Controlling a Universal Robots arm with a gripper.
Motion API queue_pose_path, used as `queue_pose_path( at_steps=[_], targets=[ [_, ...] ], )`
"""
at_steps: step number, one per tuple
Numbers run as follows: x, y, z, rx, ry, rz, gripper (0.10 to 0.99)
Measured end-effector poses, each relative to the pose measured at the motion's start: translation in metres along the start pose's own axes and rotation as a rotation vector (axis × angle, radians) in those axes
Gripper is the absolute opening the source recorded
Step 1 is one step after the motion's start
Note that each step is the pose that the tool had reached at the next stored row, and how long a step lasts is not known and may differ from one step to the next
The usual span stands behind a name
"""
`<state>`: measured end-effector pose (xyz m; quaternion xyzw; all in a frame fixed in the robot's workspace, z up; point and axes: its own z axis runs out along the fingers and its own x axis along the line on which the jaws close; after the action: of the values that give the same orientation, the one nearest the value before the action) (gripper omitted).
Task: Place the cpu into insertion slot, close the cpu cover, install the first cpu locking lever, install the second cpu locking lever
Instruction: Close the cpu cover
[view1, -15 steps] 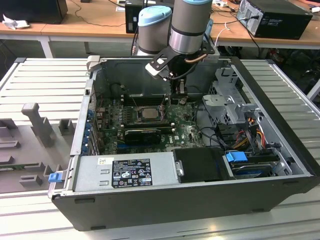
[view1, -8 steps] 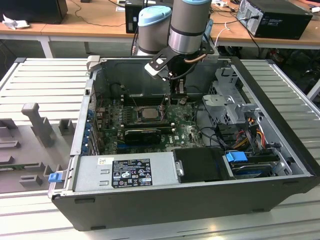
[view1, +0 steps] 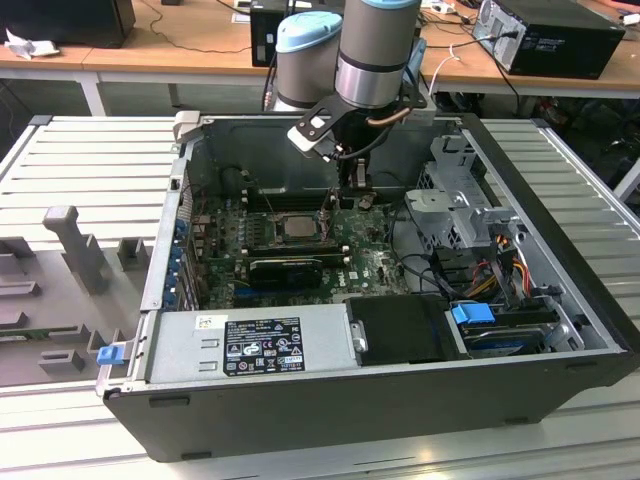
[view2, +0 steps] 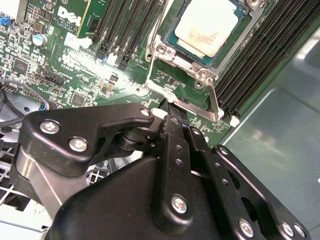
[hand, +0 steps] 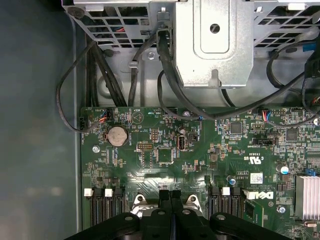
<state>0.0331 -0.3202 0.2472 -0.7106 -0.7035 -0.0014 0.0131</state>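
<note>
1. cpu (view2: 205, 27) sits flat in the insertion slot (view2: 162, 50), pale face up with smudges on it; in the exterior view the cpu (view1: 297, 227) is near the middle of the motherboard (view1: 370, 265), inside the open computer case (view1: 560, 250).
2. the cpu cover (view2: 241, 40) stands open beside the slot, leaving the chip uncovered.
3. a thin metal locking lever (view2: 216, 102) runs along one side of the slot, bending at the corner; whether it is hooked down, i cannot tell.
4. the gripper (view2: 172, 117) hangs low over the board at that corner, its tips just beside the lever's bend.
5. in the first wrist view the gripper (hand: 170, 192) has its two fingers pressed together with only a seam between them; whether anything thin is pinched there, i cannot tell.
6. long black memory slots (view2: 260, 55) flank the slot on both sides.
7. a round coin battery (hand: 118, 135) sits on the board, and black cables (hand: 170, 85) loop from a metal drive cage (hand: 210, 40) down to it.
</note>
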Motion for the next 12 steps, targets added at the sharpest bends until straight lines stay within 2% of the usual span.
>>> queue_pose_path(
  at_steps=[12],
  targets=[
    [0.0,-0.0023,0.0001,0.0,0.0,0.0,0.106]
  ],
)
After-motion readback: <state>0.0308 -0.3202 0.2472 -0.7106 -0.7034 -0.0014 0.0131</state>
